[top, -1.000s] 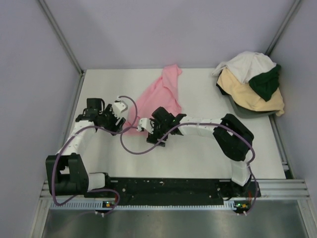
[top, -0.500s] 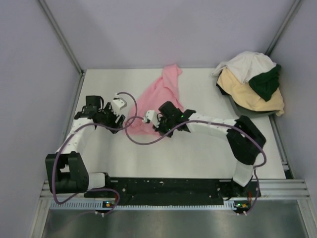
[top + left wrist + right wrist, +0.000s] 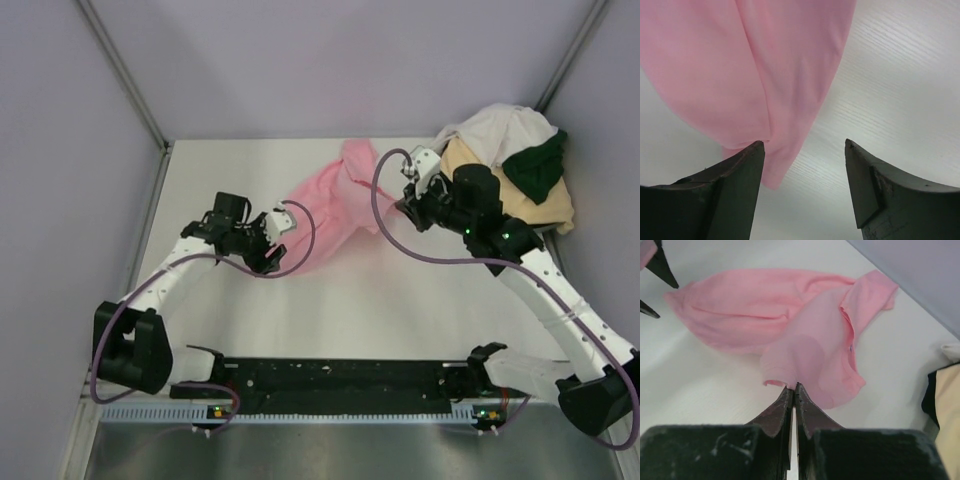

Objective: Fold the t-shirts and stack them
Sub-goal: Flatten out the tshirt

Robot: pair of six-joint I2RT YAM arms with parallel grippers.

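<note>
A light pink t-shirt [image 3: 335, 200] lies crumpled at the back middle of the white table [image 3: 400, 300]. My right gripper [image 3: 399, 207] is at its right side, shut on a fold of the pink t-shirt [image 3: 790, 325] that bunches at the fingertips [image 3: 794, 385]. My left gripper [image 3: 279, 251] is open at the shirt's near left corner. In the left wrist view the pink cloth [image 3: 740, 65] reaches down beside the left finger, with bare table between the jaws [image 3: 804, 143]. White [image 3: 500, 125], dark green [image 3: 535, 165] and pale tan [image 3: 500, 190] t-shirts are heaped at the back right.
The heap of shirts rests on a dark grey bin [image 3: 490, 218] in the back right corner. Grey walls with metal rails [image 3: 125, 75] close in the table on three sides. Purple cables [image 3: 385, 215] loop off both wrists over the shirt.
The right gripper shut on the pink shirt's edge, and the arm swung from the middle to the back right, dragging the cloth that way. The left gripper moved right, toward the shirt's near corner.
</note>
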